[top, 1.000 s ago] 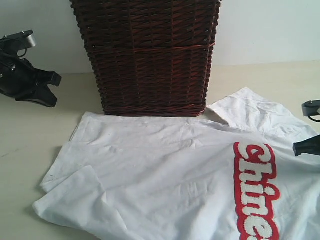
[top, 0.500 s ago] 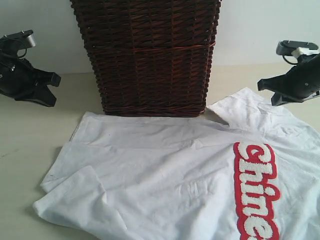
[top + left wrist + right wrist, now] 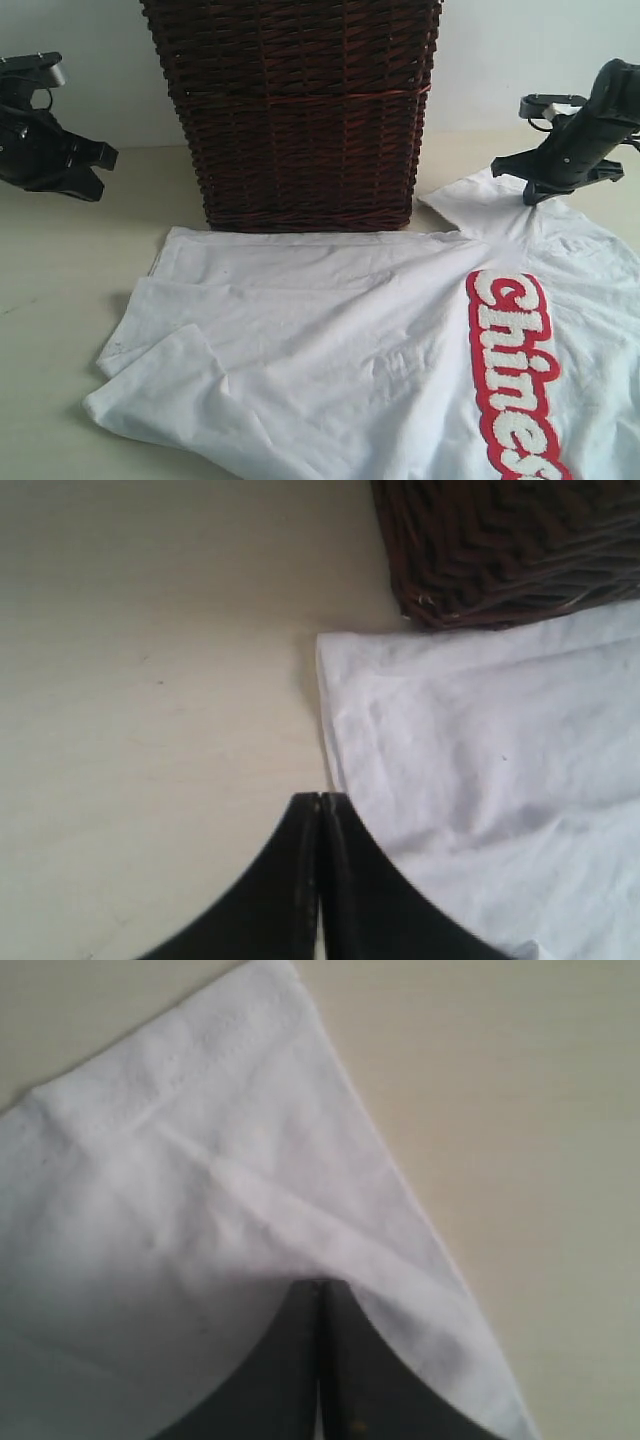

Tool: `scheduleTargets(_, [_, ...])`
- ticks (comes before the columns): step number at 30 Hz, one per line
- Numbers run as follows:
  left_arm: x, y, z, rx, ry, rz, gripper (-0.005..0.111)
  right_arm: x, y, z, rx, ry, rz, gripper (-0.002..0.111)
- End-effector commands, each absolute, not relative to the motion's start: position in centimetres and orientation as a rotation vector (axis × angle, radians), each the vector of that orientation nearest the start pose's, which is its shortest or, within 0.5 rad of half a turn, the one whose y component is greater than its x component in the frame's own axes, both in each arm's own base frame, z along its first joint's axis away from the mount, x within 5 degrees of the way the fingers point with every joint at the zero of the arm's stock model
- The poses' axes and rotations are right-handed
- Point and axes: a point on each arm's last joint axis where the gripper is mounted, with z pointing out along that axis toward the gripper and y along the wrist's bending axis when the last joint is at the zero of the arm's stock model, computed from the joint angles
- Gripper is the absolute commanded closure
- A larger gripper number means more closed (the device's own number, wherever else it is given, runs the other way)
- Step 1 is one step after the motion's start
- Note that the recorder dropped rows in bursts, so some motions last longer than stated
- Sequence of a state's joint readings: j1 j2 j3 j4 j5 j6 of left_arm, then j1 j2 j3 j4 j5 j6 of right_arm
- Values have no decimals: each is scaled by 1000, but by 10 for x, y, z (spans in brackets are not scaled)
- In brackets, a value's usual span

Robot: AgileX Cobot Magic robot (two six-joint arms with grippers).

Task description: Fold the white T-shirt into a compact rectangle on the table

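Observation:
The white T-shirt [image 3: 330,330] lies spread on the table [image 3: 60,300], its red-outlined lettering [image 3: 515,370] running down the right side. My right gripper [image 3: 527,197] hangs over the far right sleeve [image 3: 480,200] with its jaws shut. In the right wrist view a ridge of sleeve cloth [image 3: 180,1180] runs up to the closed right gripper [image 3: 320,1282], pinched there. My left gripper [image 3: 95,172] hovers at the far left, off the shirt, shut and empty. The left wrist view has the left gripper [image 3: 319,798] just beside the shirt's edge [image 3: 480,760].
A tall dark brown wicker basket [image 3: 300,110] stands right behind the shirt, its base [image 3: 510,550] touching the cloth's far edge. Bare tabletop [image 3: 150,680] lies left of the shirt and past the sleeve [image 3: 520,1110]. A pale wall backs the table.
My right gripper moved from the shirt's right edge to the far sleeve. The whole shirt shifted toward the back right, showing more lettering. The left gripper barely moved.

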State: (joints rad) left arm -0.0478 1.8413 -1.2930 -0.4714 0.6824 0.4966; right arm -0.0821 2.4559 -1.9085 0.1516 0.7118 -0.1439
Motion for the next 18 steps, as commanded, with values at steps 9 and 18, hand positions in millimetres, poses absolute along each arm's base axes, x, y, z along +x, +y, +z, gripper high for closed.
scheduleTargets(9, [351,-132,174,1035,2768,-493,107,521,-18,172,-95,2589,343,108])
scheduleTargets(18, [310,-175,151,1418,2774,-345,80,501,-13,221,-190,2625,340,108])
